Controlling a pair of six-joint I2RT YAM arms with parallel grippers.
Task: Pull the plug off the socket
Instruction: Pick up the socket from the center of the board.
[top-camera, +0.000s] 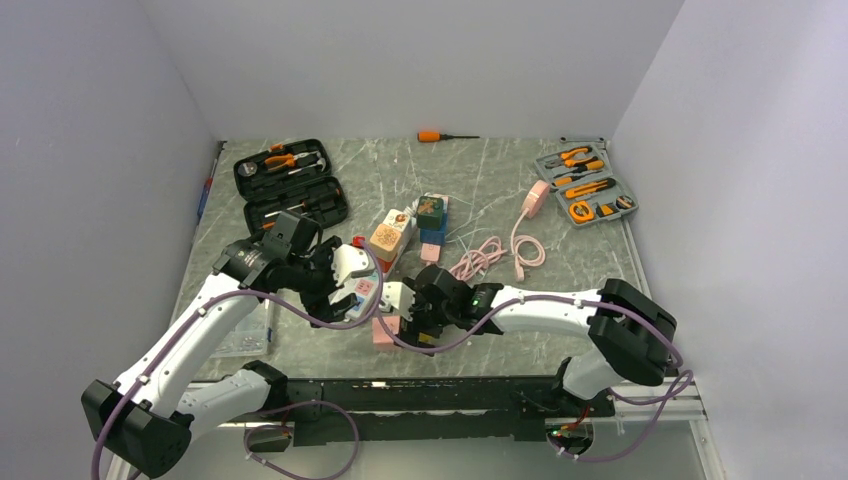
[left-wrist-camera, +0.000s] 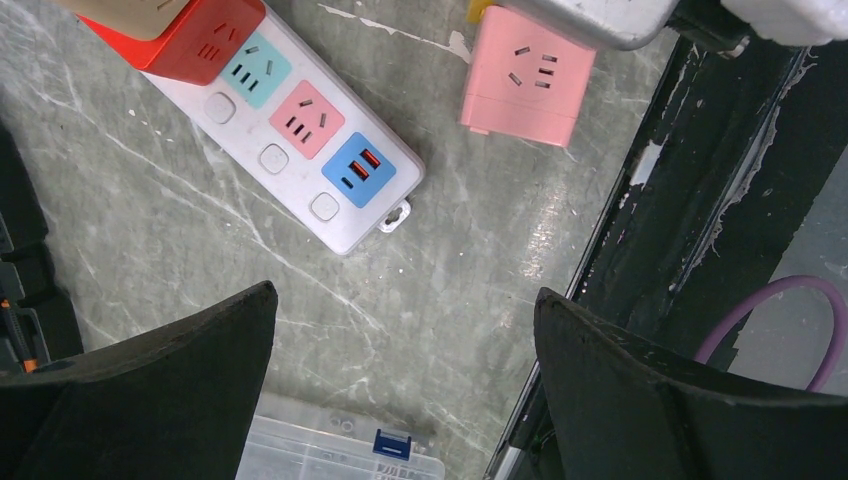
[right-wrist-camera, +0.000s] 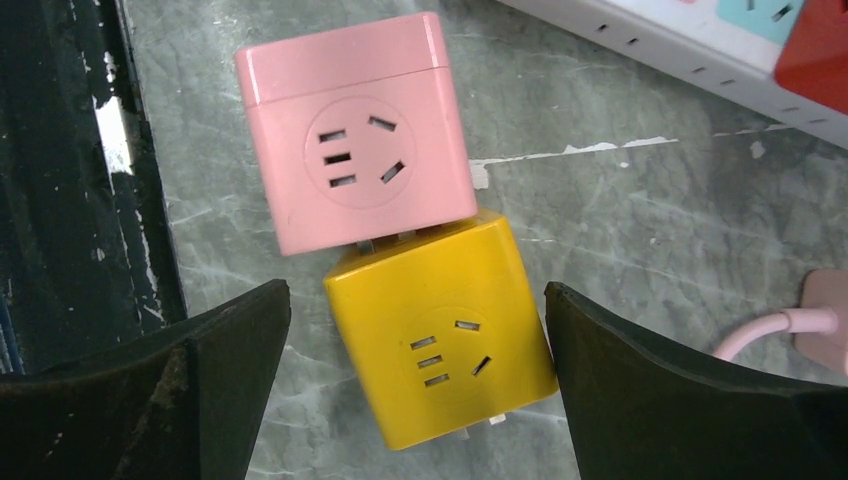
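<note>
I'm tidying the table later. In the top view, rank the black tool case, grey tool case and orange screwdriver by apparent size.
1. black tool case, lying open
2. grey tool case, somewhat smaller
3. orange screwdriver, clearly smallest
All lie at similar depth, so nearness barely matters.

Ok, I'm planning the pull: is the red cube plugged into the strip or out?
In, it seems: the red cube sits flush on the white power strip, beside its empty teal socket; no prongs show.
</note>
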